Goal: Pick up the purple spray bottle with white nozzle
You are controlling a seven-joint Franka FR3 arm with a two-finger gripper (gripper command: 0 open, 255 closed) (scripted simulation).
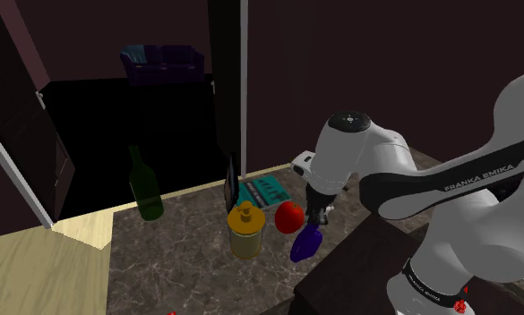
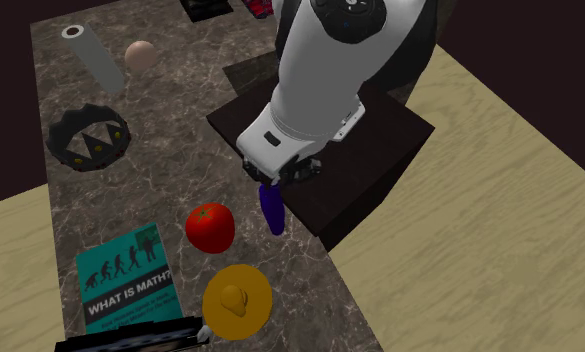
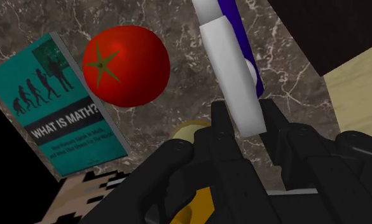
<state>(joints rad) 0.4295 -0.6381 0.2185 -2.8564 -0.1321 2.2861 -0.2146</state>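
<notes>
In the wrist view the jaws stand narrow, clasping the white nozzle [image 3: 232, 76] of the purple spray bottle [image 2: 272, 210]. The second exterior view adds its purple body beside the tomato [image 2: 210, 227], at the tabletop's [image 2: 180, 150] edge.

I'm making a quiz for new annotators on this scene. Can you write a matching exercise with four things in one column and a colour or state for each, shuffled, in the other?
Things:
1. spray bottle
2. tomato
3. book
4. tall bottle

Descriptions:
A. teal, lying flat, titled "WHAT IS MATH?"
B. red and round, next to the book
C. dark green, standing upright
D. purple with a white nozzle, clasped between the jaws

Pairs: 1-D, 2-B, 3-A, 4-C
</notes>
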